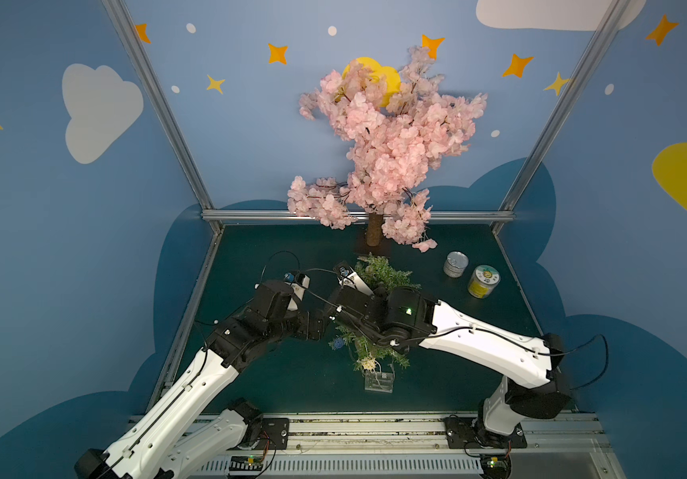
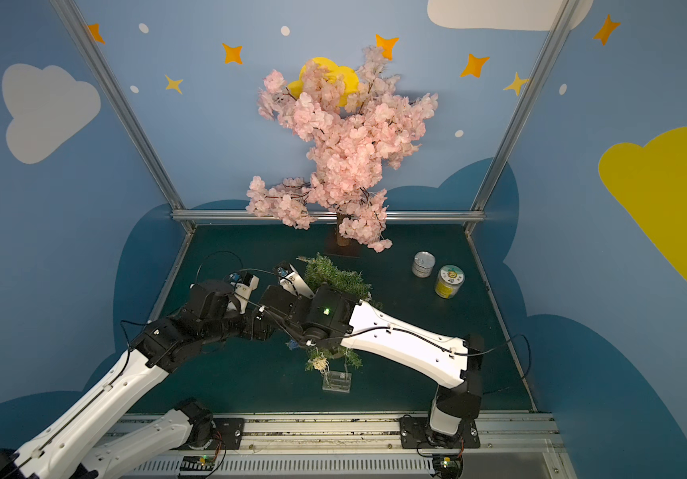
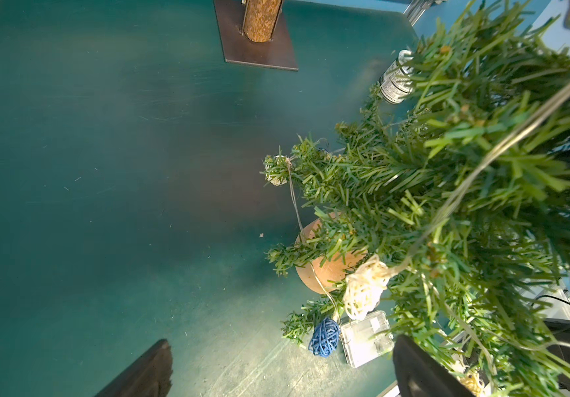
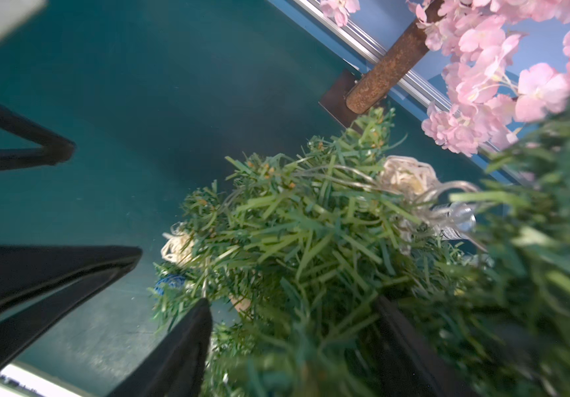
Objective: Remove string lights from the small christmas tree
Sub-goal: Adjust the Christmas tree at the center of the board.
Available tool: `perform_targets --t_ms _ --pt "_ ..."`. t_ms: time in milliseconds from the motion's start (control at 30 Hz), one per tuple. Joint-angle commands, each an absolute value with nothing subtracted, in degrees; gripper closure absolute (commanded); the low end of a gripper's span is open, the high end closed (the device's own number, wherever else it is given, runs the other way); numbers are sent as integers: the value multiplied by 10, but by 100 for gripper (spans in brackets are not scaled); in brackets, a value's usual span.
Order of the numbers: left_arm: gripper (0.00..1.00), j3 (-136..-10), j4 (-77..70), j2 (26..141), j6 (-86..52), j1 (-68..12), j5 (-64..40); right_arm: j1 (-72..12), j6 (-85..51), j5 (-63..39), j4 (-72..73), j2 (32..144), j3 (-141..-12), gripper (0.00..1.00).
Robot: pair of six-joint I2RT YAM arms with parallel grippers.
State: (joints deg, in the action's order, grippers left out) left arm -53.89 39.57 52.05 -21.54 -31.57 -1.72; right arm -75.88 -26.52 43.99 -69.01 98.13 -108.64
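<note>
The small christmas tree (image 1: 381,273) stands mid-table on a tan round base (image 3: 325,271), partly hidden under my right arm. The string lights wind through it: a cream ball (image 3: 364,292), a blue ball (image 3: 325,337) and a clear box (image 3: 366,338) low at the tree's foot, and another cream ball (image 4: 407,178) up among the top branches. My right gripper (image 4: 294,330) has its jaws apart around the upper branches, with greenery between the fingers. My left gripper (image 3: 282,374) hangs wide open and empty just left of the tree, above bare table.
A tall pink blossom tree (image 1: 387,145) on a dark plate (image 3: 259,51) stands at the back, its branches ending behind the green tree. A silver can (image 1: 456,264) and a yellow jar (image 1: 483,282) stand at the right. Both forearms come close together.
</note>
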Motion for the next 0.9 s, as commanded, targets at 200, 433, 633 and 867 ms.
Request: perform_targets --t_ms 200,433,633,867 --pt "0 -526 383 519 -226 -317 -13 -779 -257 505 -698 981 -1082 57" --pt "0 -520 379 531 -230 -317 -11 -794 -226 520 -658 947 -1063 74" --pt "0 -507 366 530 -236 -316 -8 -789 -206 497 -608 899 -1021 89" --pt "0 -500 358 533 -242 -317 -13 -788 -203 471 -573 864 -1008 91"
